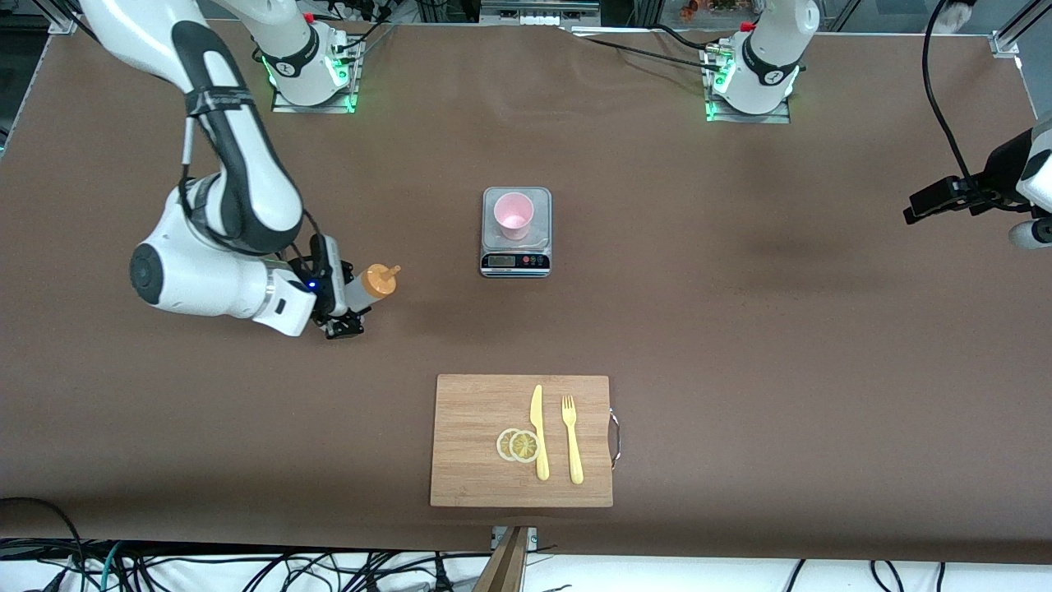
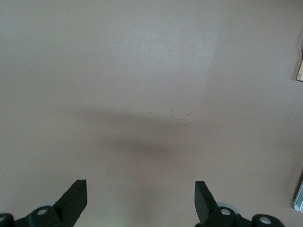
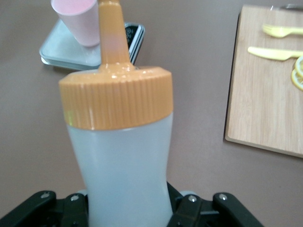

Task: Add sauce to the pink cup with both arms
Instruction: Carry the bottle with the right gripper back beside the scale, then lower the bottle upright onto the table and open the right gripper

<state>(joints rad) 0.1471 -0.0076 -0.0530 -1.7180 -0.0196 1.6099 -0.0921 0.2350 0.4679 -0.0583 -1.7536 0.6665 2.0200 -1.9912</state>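
Observation:
The sauce bottle, whitish with an orange nozzle cap, is held by my right gripper, which is shut on its body. The bottle is tilted, low over the table toward the right arm's end, with its nozzle pointing toward the pink cup. In the right wrist view the bottle fills the middle, my right gripper clamps its base, and the pink cup stands past the nozzle. The cup stands upright on a grey kitchen scale. My left gripper is open and empty over bare table, waiting at the left arm's end.
A wooden cutting board lies nearer the front camera than the scale. It carries two lemon slices, a yellow knife and a yellow fork. The board also shows in the right wrist view. The scale is under the cup.

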